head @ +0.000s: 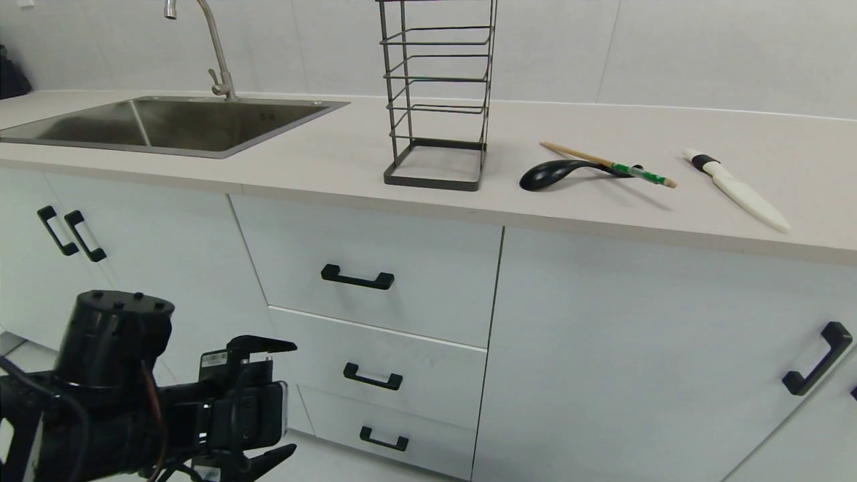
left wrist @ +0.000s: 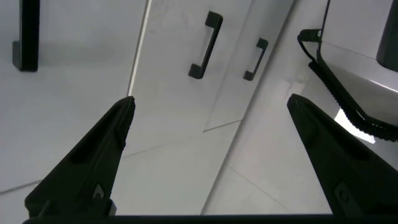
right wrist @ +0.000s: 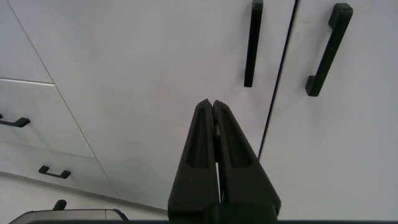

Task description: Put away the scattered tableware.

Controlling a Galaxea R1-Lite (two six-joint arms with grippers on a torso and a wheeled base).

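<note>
We list spoon (head: pixel 546 175), chopsticks (head: pixel 606 163) and knife (head: pixel 736 191) right of the rack (head: pixel 432 183), long axes running away from it; left gripper (head: pixel 268 402), fingers apart, hangs low left of the rack; right gripper (right wrist: pixel 213 106), fingers together, likely nearer.

My left gripper (left wrist: pixel 211 99) and right gripper (right wrist: pixel 213 102) are black, as are the spoon (head: pixel 552 174), wire rack (head: pixel 435 107) and drawer handles (head: pixel 357 277) on the white cabinets (head: pixel 602 335), whereas the chopsticks (head: pixel 606 163) are tan with 1 green band and the knife (head: pixel 740 192) is cream-white with 1 black band, on a pale beige countertop (head: pixel 301 161).
</note>
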